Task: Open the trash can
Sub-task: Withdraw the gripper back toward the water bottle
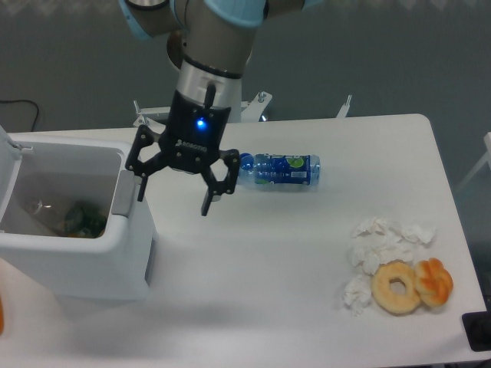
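Note:
The white trash can [84, 264] stands at the left of the table with its lid [6, 165] swung up at the far left edge. Inside I see some rubbish, green and clear. A grey push tab [123, 192] sits on its right rim. My gripper [175, 195] hangs open just right of that rim, its left finger [141, 184] close to the tab and its right finger [209, 201] over the table. Nothing is between the fingers.
A blue plastic bottle [276, 170] lies on its side right of the gripper. At the right front are crumpled white tissues [380, 241], a doughnut [397, 287] and an orange pastry [434, 280]. The table's edge runs along the right side.

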Motion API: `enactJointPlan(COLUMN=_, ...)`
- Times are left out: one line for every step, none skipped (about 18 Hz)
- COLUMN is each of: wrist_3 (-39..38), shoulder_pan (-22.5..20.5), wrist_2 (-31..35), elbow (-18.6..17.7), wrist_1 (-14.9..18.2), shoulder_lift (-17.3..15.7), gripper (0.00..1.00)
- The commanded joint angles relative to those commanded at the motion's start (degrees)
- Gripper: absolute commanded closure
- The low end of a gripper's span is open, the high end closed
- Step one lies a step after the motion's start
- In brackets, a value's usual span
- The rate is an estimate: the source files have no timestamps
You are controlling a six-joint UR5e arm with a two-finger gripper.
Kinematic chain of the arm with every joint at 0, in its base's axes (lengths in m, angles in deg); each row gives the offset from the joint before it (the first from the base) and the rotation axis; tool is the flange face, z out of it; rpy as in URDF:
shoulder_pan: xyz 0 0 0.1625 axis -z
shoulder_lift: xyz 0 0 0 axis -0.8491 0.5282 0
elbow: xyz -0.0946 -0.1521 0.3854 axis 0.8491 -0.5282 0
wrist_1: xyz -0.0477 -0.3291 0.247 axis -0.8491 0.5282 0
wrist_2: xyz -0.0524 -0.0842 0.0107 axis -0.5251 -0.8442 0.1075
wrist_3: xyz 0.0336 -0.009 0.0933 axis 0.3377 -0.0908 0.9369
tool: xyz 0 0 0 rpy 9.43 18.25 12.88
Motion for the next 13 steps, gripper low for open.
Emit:
enactJointPlan(wrist_3=1.7, shoulder_pan=-0.1, wrist_2=0.2, elbow=-0.1, wrist_1=0.0, shoulder_lift=-0.1, gripper=0.00)
enactJointPlan(wrist_3=3.4, shoulder_pan=-0.1, wrist_2=0.3, elbow=0.0, wrist_1=-0.1, shoulder_lift=-0.1, gripper=0.00)
enactJointPlan(wrist_3=5.1, shoulder_pan=-0.3, wrist_2=0.4, elbow=0.0, wrist_1=-0.1, shoulder_lift=-0.2, gripper=0.00)
enactJointPlan(wrist_3=7.2, shoulder_pan=-0.7, wrist_2=1.0, elbow=0.0, wrist_1=0.0, shoulder_lift=-0.2, gripper=0.00)
enactJointPlan(wrist_3=9.9, shoulder_pan=-0.8, wrist_2=2.2, elbow=0.0, wrist_1=0.3, shoulder_lift=-0.3, gripper=0.00)
enactJointPlan(wrist_3=13.4, shoulder_pan=-0.8, wrist_2=4.5, elbow=-0.2, wrist_1=0.4, shoulder_lift=-0.5, gripper=0.00)
enactJointPlan(wrist_3=17.6, shoulder_pan=-0.6, wrist_2=8.0, elbow=-0.3, wrist_1=0.4, shoulder_lift=-0.8, gripper=0.00)
enactJointPlan(wrist_3=22.2, shoulder_pan=-0.4, wrist_2=12.2, elbow=-0.6, wrist_1=0.4, shoulder_lift=-1.0, gripper=0.00)
enactJointPlan(wrist_3=26.7, shoulder_pan=0.3, wrist_2=16.0, elbow=-0.9, wrist_1=0.5, shoulder_lift=-1.0, gripper=0.00)
enactJointPlan(wrist_3=30.6, shoulder_pan=1.2, wrist_2=18.6, elbow=-1.1, wrist_1=0.6, shoulder_lift=-0.9, gripper=0.00)
enactJointPlan(wrist_3=33.6, shoulder_pan=1.9, wrist_2=20.2, elbow=-1.1, wrist_1=0.6, shoulder_lift=-0.9, gripper=0.00)
enactJointPlan(wrist_3=35.6, shoulder_pan=2.0, wrist_2=21.1, elbow=-1.2, wrist_1=0.6, shoulder_lift=-0.9, gripper=0.00)
enactJointPlan(wrist_3=36.7, shoulder_pan=2.0, wrist_2=21.5, elbow=-1.4, wrist_1=0.6, shoulder_lift=-1.0, gripper=0.00)
